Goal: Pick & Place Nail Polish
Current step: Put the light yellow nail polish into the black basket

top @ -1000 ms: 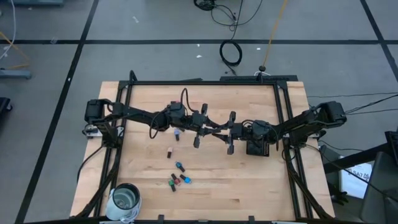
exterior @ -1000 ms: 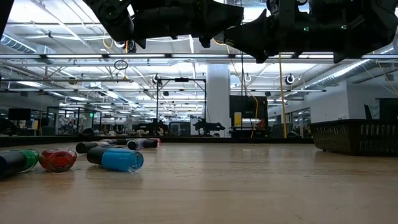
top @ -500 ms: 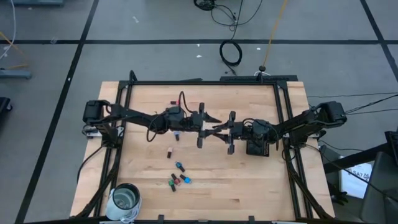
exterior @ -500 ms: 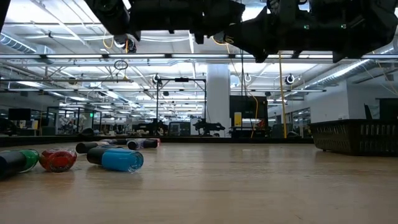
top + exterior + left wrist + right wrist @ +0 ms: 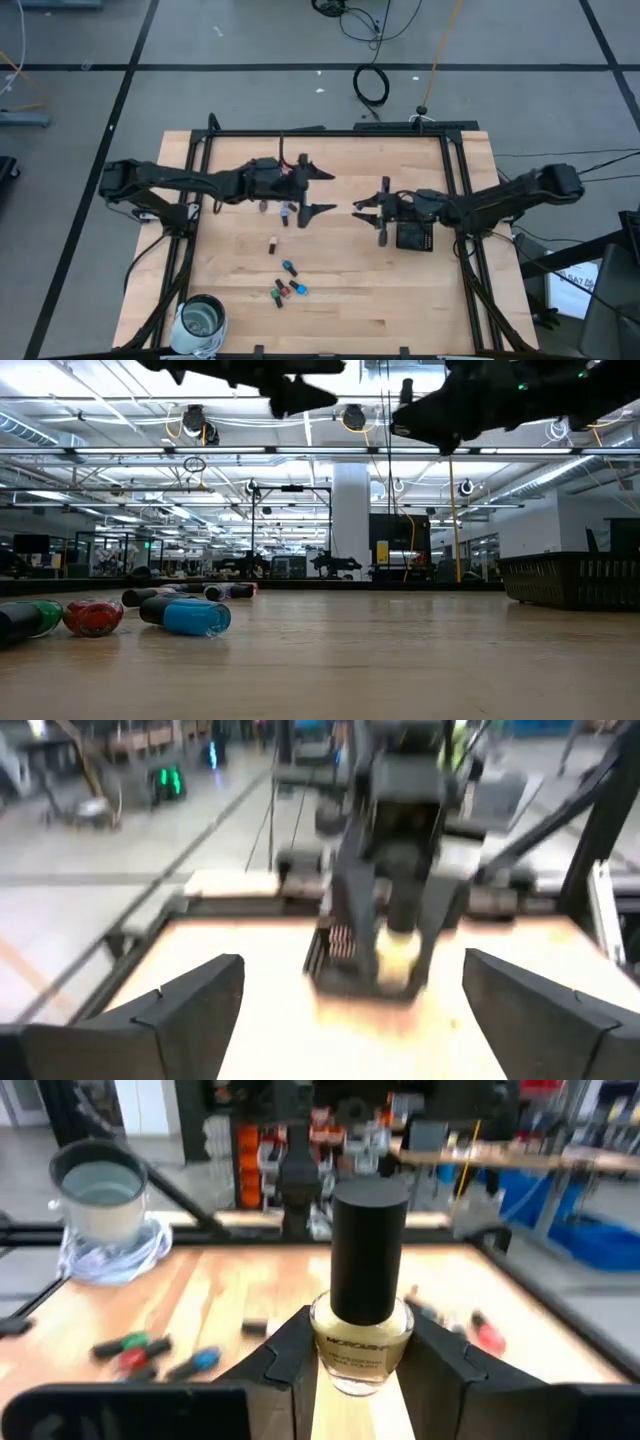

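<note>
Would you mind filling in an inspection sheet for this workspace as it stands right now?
Surface: wooden table in a dark frame.
Job's things: beige nail polish bottle in the right gripper; other bottles lie loose on the wood; black tray under the right arm.
Clutter: pot at a table corner.
Grippers: left gripper open, empty, above the table; right gripper shut on the beige bottle.
Cables: coiled cable on the floor.
Surroundings: large hall with racks; nobody seen.
</note>
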Robot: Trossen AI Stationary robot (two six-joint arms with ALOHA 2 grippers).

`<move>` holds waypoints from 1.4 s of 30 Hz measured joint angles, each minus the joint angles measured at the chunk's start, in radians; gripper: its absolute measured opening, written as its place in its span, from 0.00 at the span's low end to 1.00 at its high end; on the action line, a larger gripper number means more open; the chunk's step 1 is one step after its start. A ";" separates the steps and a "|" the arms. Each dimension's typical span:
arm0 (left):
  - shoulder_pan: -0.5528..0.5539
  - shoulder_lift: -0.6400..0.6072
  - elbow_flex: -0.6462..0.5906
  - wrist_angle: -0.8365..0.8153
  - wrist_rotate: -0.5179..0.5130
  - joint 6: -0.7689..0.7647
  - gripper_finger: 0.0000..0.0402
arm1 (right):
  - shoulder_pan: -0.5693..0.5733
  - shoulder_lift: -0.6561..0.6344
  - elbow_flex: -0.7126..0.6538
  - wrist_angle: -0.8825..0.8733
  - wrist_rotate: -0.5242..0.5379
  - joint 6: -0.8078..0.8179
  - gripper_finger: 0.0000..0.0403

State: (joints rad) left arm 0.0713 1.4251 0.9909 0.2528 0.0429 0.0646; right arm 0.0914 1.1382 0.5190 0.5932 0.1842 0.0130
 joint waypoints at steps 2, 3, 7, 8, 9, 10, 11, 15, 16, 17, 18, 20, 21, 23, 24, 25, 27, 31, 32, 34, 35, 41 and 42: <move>0.011 -0.030 0.000 -0.070 0.000 -0.003 0.92 | 0.003 -0.084 0.000 -0.129 0.007 0.041 0.25; 0.015 -0.041 0.000 -0.088 0.000 -0.003 0.92 | 0.003 -0.127 0.000 -0.204 0.021 0.066 0.25; 0.030 -0.052 0.000 -0.134 0.000 0.001 0.92 | 0.005 -0.276 0.000 -0.480 0.056 0.175 0.25; 0.035 -0.052 0.000 -0.142 -0.001 0.001 0.92 | 0.005 -0.308 0.000 -0.541 0.055 0.209 0.25; 0.043 -0.052 0.000 -0.149 -0.002 0.002 0.91 | 0.005 -0.334 0.000 -0.590 0.056 0.243 0.25; 0.051 -0.052 0.000 -0.156 -0.003 0.001 0.90 | 0.005 -0.358 0.000 -0.638 0.053 0.275 0.25; 0.058 -0.052 -0.004 -0.160 -0.002 -0.002 0.90 | 0.005 -0.381 0.000 -0.695 0.048 0.306 0.25; 0.079 -0.052 -0.070 -0.089 -0.013 -0.041 0.87 | 0.005 -0.437 0.000 -0.920 0.021 0.432 0.25; 0.082 -0.052 -0.090 -0.071 -0.021 -0.051 0.87 | 0.005 -0.442 0.003 -0.983 0.020 0.467 0.25; 0.086 -0.052 -0.108 -0.050 -0.030 -0.061 0.87 | 0.005 -0.443 0.011 -1.044 0.020 0.497 0.25; 0.087 -0.052 -0.126 -0.029 -0.040 -0.068 0.86 | 0.005 -0.443 0.018 -1.097 0.020 0.524 0.25; 0.087 -0.052 -0.158 -0.003 -0.065 -0.079 0.86 | 0.005 -0.444 0.027 -1.180 0.019 0.576 0.25; 0.087 -0.052 -0.173 0.008 -0.081 -0.086 0.86 | 0.005 -0.444 0.027 -1.199 0.008 0.596 0.25; 0.086 -0.051 -0.199 0.038 -0.104 -0.098 0.86 | 0.005 -0.442 0.028 -1.232 -0.034 0.629 0.25; 0.086 -0.051 -0.206 0.043 -0.115 -0.103 0.86 | 0.004 -0.443 0.028 -1.251 -0.056 0.645 0.25; 0.086 -0.051 -0.211 0.042 -0.131 -0.105 0.86 | 0.004 -0.443 0.028 -1.273 -0.066 0.661 0.25; 0.086 -0.051 -0.219 0.034 -0.163 -0.108 0.86 | 0.003 -0.442 0.029 -1.333 -0.081 0.696 0.25; 0.086 -0.051 -0.224 0.036 -0.175 -0.113 0.86 | -0.007 -0.425 0.027 -1.421 -0.077 0.756 0.25; 0.086 -0.051 -0.224 0.038 -0.175 -0.113 0.86 | -0.011 -0.419 0.022 -1.420 -0.079 0.763 0.25; 0.086 -0.051 -0.224 0.037 -0.175 -0.113 0.86 | -0.016 -0.402 0.005 -1.413 -0.081 0.768 0.25; 0.086 -0.051 -0.224 0.035 -0.175 -0.113 0.86 | -0.019 -0.391 -0.004 -1.411 -0.081 0.768 0.25; 0.086 -0.051 -0.224 0.008 -0.175 -0.123 0.86 | -0.026 -0.335 -0.034 -1.380 -0.084 0.767 0.25; 0.086 -0.051 -0.224 0.004 -0.175 -0.124 0.86 | -0.026 -0.327 -0.034 -1.375 -0.084 0.766 0.25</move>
State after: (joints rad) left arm 0.1577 1.3739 0.7670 0.2567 -0.1318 -0.0589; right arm 0.0650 0.8113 0.4850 -0.7817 0.1001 0.7788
